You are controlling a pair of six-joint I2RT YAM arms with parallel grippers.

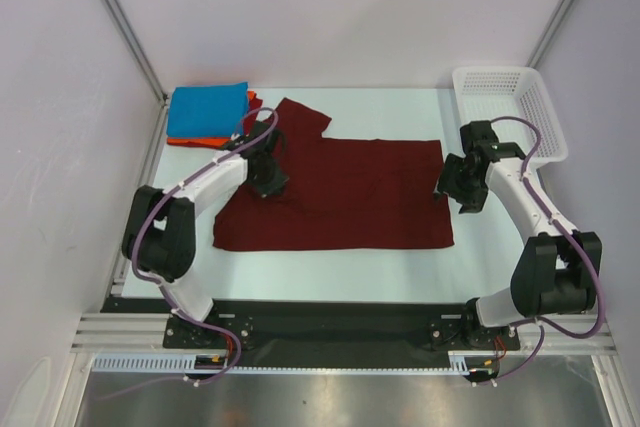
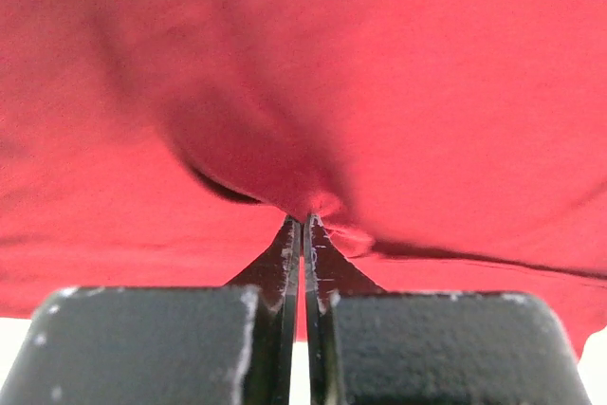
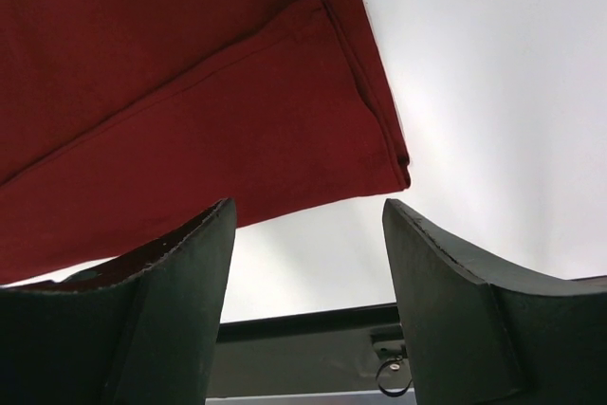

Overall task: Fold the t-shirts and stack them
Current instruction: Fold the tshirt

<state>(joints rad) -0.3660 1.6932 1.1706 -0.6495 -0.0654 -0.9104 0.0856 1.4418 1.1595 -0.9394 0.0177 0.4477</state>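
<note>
Our left gripper (image 2: 303, 222) pinches the maroon t-shirt (image 1: 345, 192) (right gripper (image 3: 308, 211) spread wide, holding nothing). We should lift slowly, cloth taut.

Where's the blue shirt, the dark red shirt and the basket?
Blue shirt (image 1: 208, 109): top view, its folded top.
Dark red shirt (image 1: 350, 197): top view, cloth's middle.
Basket (image 1: 497, 95): top view, mesh floor.

Lab test cell: white panels (image 1: 330, 7), aluminium framing (image 1: 117, 7).
</note>
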